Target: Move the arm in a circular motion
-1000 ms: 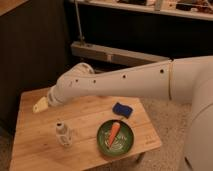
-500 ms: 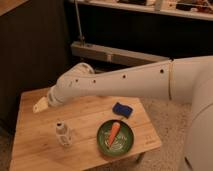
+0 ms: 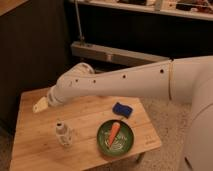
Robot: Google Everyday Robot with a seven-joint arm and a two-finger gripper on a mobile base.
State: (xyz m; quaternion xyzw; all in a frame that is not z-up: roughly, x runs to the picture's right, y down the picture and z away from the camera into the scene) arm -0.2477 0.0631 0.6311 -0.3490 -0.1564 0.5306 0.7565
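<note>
The arm [image 3: 125,82] is large, glossy and white, with small dark holes along its thick segments. It reaches from the right edge leftward over a wooden table [image 3: 35,145]. It ends in a cream-yellow pointed gripper [image 3: 40,105] that hangs above the table's far left part, touching nothing that I can see.
On the table stand a small clear bottle [image 3: 62,133] at front left, a green plate [image 3: 116,138] with a carrot [image 3: 113,132] on it, and a blue sponge [image 3: 121,109] under the arm. A dark wall and a metal rail [image 3: 115,53] lie behind.
The arm and gripper hold almost the same pose; at most the gripper has shifted very slightly. The objects on the table have not moved.
</note>
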